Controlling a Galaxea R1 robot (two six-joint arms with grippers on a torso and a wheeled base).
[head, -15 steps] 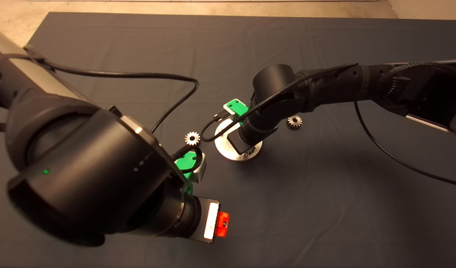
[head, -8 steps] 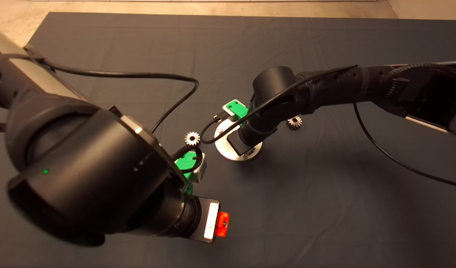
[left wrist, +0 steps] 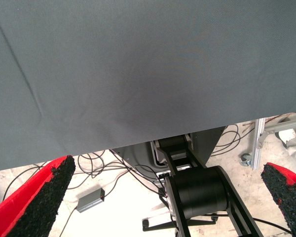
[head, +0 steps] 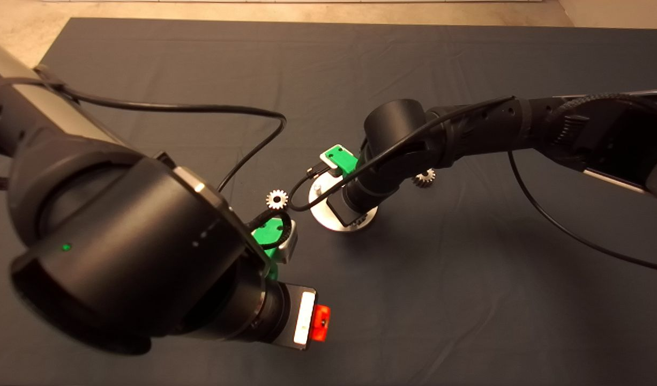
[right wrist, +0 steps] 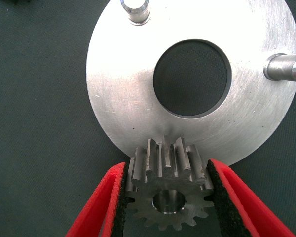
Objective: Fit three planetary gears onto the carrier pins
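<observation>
Right gripper (right wrist: 165, 197) over silver plate (right wrist: 118, 89), jaws clamped on gear (right wrist: 167, 185) by its flanks, bore left free for third pin, likely beneath. Two bare pins (right wrist: 135, 10) (right wrist: 286, 66). Two gears (head: 277, 199) (head: 425, 177) loose on counter (head: 468, 279). Left gripper (left wrist: 167, 197) parked near edge, jaws wide, empty.

This looks like a robotics lab: a desk draped in a dark grey cloth mat (head: 468, 300), a bare concrete floor (left wrist: 123, 202) strewn with loose black cables (left wrist: 96, 163), and an aluminium frame post (left wrist: 259, 140) beyond the desk's edge.
</observation>
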